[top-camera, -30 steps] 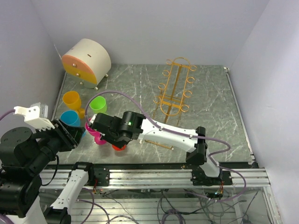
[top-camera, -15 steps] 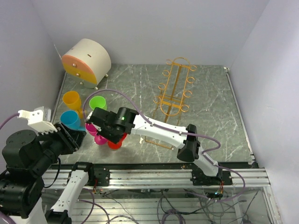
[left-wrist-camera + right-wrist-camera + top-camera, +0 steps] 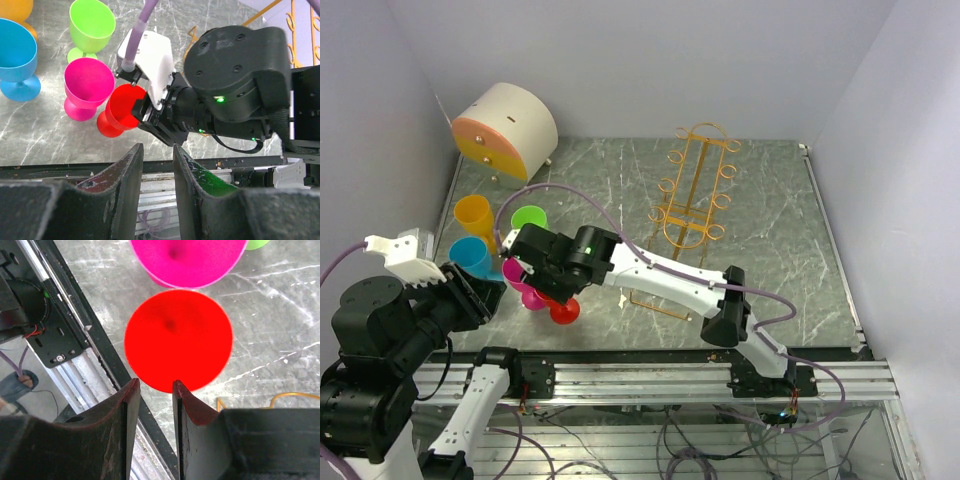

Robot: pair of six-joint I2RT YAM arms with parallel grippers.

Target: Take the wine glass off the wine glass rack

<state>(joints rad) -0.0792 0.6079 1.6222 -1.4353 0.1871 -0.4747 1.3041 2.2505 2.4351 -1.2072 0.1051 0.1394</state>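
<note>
The golden-orange wire rack [image 3: 692, 190] stands at the back middle of the table with no glass on it; part of it shows in the left wrist view [image 3: 295, 20]. A red wine glass [image 3: 563, 312] stands upright near the front edge beside a pink glass [image 3: 520, 280]. My right gripper [image 3: 152, 382] hovers just above and beside the red glass [image 3: 177, 340], jaws slightly apart with nothing between them. My left gripper [image 3: 157, 147] is at the front left, jaws apart and empty, looking at the red glass [image 3: 120, 112].
Green [image 3: 529, 220], orange [image 3: 473, 215] and blue [image 3: 470, 255] glasses stand at the left. A round cream drawer box [image 3: 505, 130] sits at the back left. The rail [image 3: 650, 375] runs along the front edge.
The right gripper carried the red glass left and down beside the pink glass, and now the glass stands free of the jaws. The left arm shifted slightly.
</note>
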